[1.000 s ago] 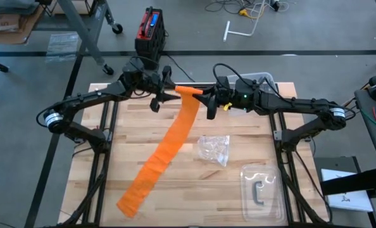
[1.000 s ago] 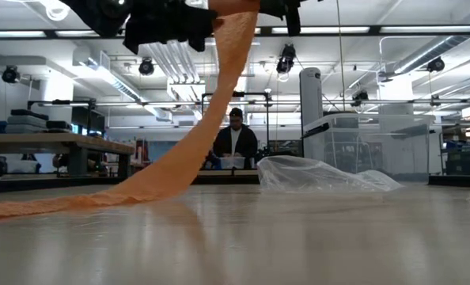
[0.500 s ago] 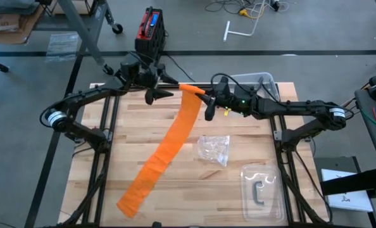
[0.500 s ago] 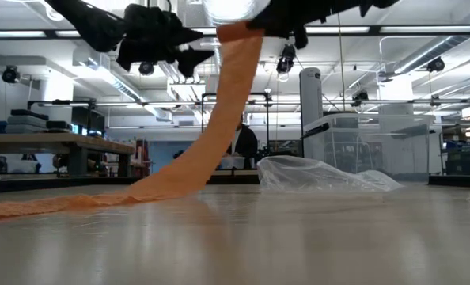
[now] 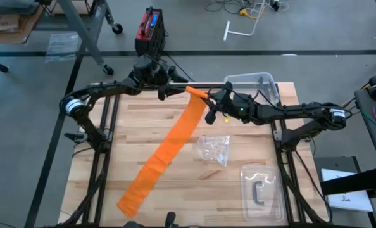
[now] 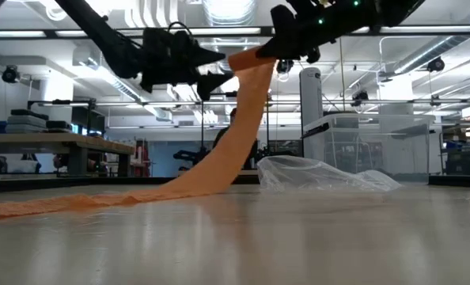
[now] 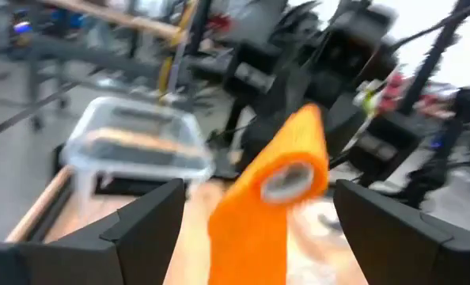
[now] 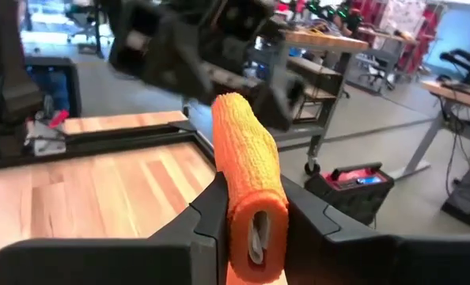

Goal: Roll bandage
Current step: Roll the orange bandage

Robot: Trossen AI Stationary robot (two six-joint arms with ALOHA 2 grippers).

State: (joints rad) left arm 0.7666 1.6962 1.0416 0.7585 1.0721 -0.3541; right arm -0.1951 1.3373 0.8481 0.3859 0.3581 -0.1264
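Right claw [image 8: 255, 226] pinching rolled end of bandage [image 5: 175, 142] above worktop [image 5: 238, 142], left claw [image 5: 169, 90] spread just beside roll, strip trailing down past wrapper [image 5: 214, 149].

The bandage [image 5: 175, 142] was bright orange (ribbed weave up close), the table [image 5: 238, 136] pale striped wood, both arms dark.

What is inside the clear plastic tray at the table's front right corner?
In the clear tray lies one dark C-shaped piece, seen through the plastic. Nothing else shows inside; whether a lid covers it cannot be told.
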